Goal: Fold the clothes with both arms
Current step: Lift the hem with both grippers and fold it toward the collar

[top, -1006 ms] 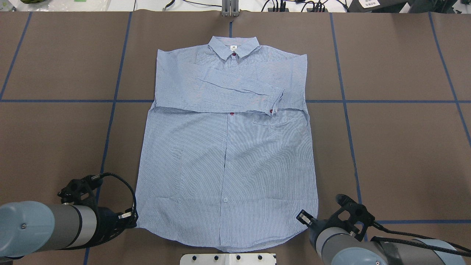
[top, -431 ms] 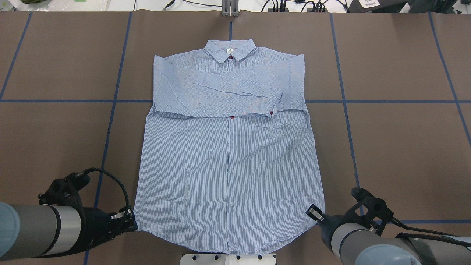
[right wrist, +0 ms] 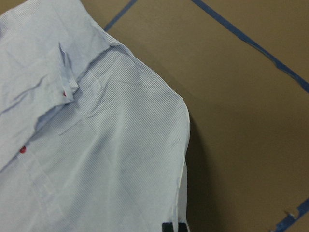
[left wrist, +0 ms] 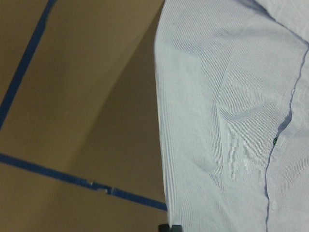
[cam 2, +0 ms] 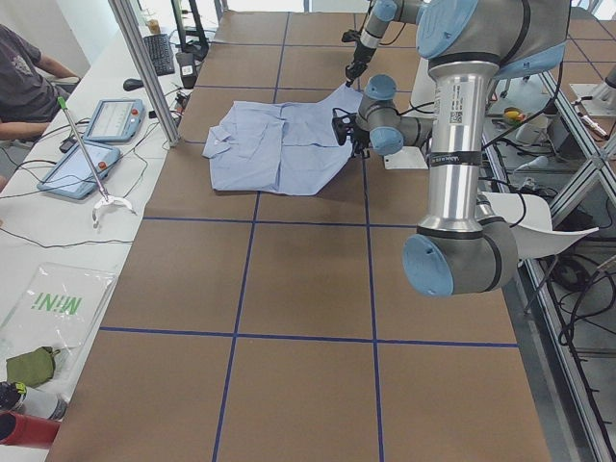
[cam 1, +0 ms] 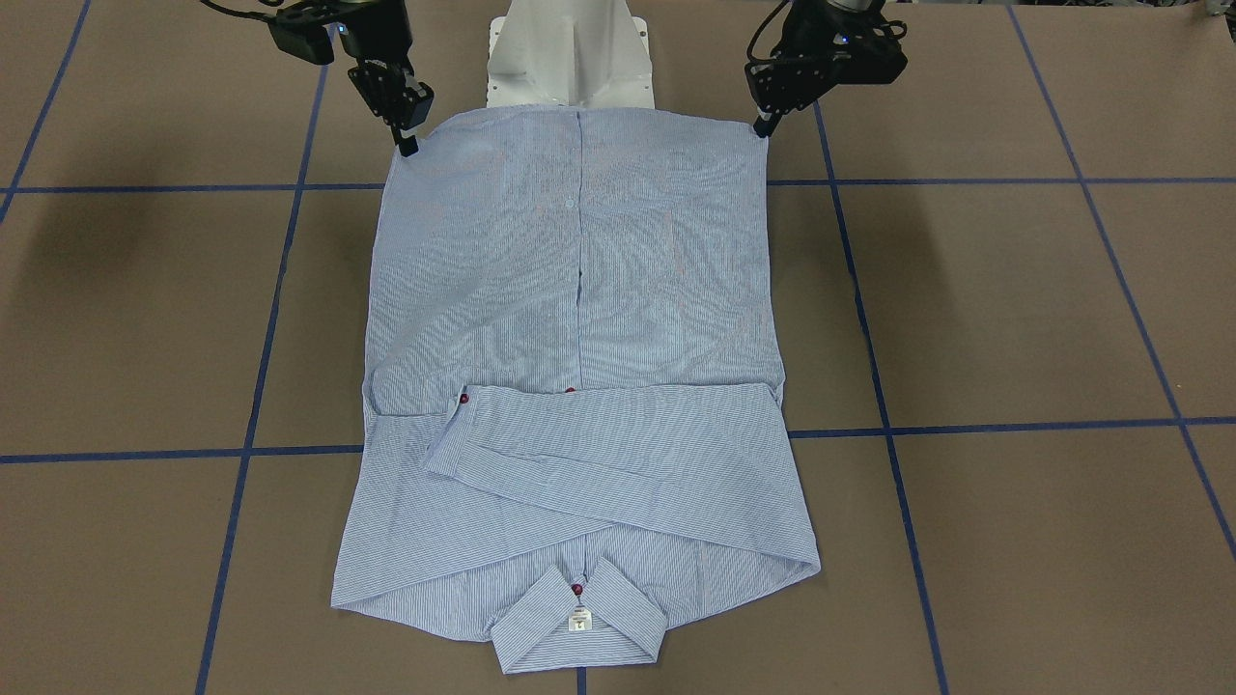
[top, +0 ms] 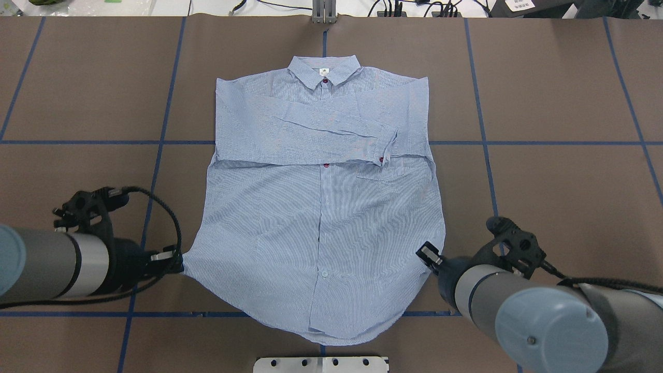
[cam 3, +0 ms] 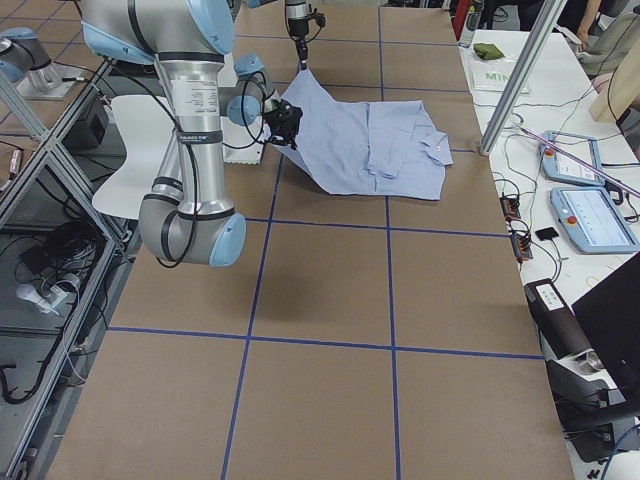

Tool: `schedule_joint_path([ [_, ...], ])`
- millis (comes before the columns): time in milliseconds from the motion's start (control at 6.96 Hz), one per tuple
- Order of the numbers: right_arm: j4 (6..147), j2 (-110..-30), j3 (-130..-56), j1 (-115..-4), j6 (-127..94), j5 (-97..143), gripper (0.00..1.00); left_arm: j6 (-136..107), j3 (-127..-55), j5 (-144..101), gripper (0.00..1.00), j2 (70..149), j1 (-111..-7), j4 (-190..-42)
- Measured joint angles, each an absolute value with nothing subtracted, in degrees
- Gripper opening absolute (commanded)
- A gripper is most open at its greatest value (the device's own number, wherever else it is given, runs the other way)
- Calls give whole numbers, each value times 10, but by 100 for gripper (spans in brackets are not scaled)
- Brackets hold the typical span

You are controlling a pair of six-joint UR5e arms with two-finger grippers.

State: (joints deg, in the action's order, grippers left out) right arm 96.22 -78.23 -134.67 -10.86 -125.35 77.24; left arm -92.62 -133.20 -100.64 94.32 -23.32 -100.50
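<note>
- A light blue, finely striped shirt lies front-up in the middle of the desk. In the overhead view its collar is at 12 o'clock and its hem at 6 o'clock.
- Both sleeves are folded across the chest, one cuff ending just above the chest pocket.
- The upper half rests flat. The side views show the lower half raised off the desk, sloping up toward the robot.
- The left end effector is at the shirt's 8 o'clock, closed on the left hem corner. The cloth pulls to a point there.
- The right end effector is at 4 o'clock, closed on the right hem corner.
- Between the two grips the middle of the hem sags in a curve toward 6 o'clock.
- Blue tape lines divide the brown desk into squares, and a white base plate sits at the 6 o'clock edge.
- The step in hand appears to be the bottom-to-top fold, with the hem lifted and not yet carried over.
- The next move likely calls for both arms to travel together toward 12 o'clock, at equal height and spacing so the hem stays taut.
- They would then lay the hem near the collar and let go, without disturbing the folded sleeves.
</note>
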Motion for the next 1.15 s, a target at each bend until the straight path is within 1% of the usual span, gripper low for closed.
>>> schedule_joint_path([
  [144, 964, -766, -1346, -157, -1233, 805, 0, -887, -1307, -1024, 0, 1002, -274, -948],
  [287, 965, -757, -1346, -201, -1214, 831, 0, -862, -1289, -1032, 0, 1041, -305, -912],
  [719, 963, -747, -1335, -277, -1197, 823, 0, -834, -1244, -1039, 0, 1092, -389, -892],
  [862, 960, -728, -1308, -294, -1196, 808, 0, -813, -1218, -1039, 0, 1105, -414, -895],
  [1150, 954, -670, -1217, -329, -1187, 800, 0, -777, -1149, -1039, 0, 1126, -451, -930],
])
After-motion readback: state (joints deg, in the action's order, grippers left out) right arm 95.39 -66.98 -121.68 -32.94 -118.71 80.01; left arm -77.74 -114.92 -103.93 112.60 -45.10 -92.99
